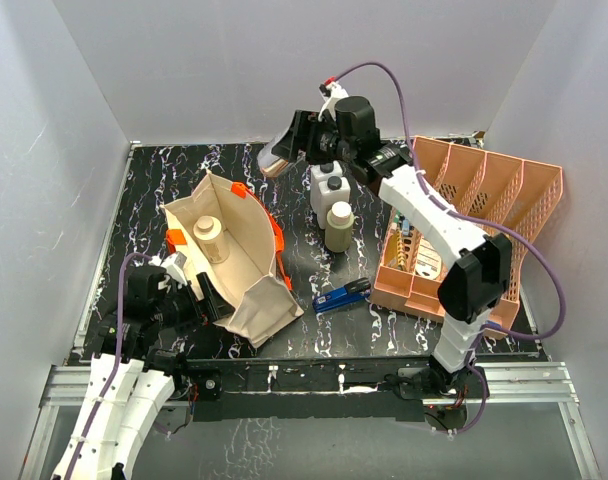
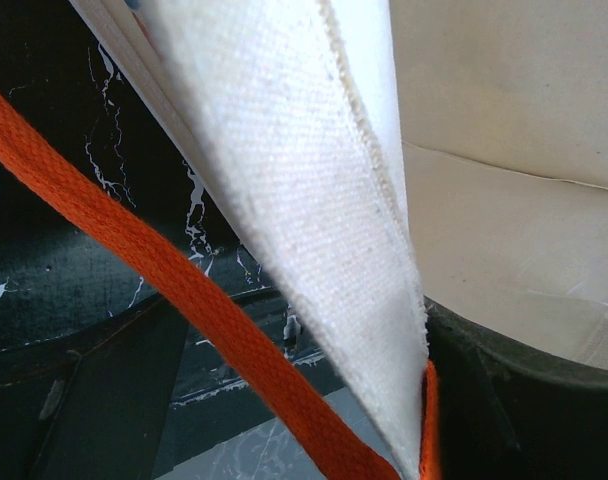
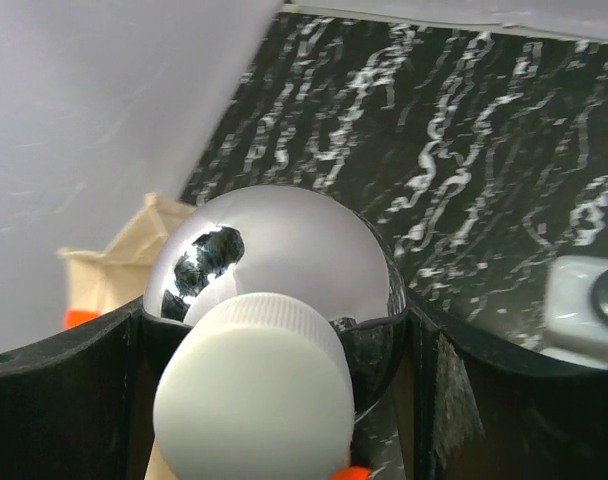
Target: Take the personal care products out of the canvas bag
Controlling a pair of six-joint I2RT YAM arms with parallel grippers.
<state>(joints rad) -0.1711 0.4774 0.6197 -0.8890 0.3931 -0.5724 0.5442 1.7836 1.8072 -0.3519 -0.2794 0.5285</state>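
Left gripper (image 1: 206, 300): fingers wide, canvas bag (image 1: 252, 245) rim between them.
Right gripper (image 1: 289, 150): clamped on shiny white-capped bottle (image 3: 274, 260), raised above the far table (image 1: 184, 170).
Bag interior: cream cylinder (image 1: 212, 238) upright.
Beside bag: white squarish bottle (image 1: 327, 190), olive-tan cylinder (image 1: 339, 228).

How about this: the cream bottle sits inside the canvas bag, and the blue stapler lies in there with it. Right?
Not quite. The cream bottle does sit inside the canvas bag, but the blue stapler lies outside it, on the table between the bag and the pink organizer. The top view shows this.
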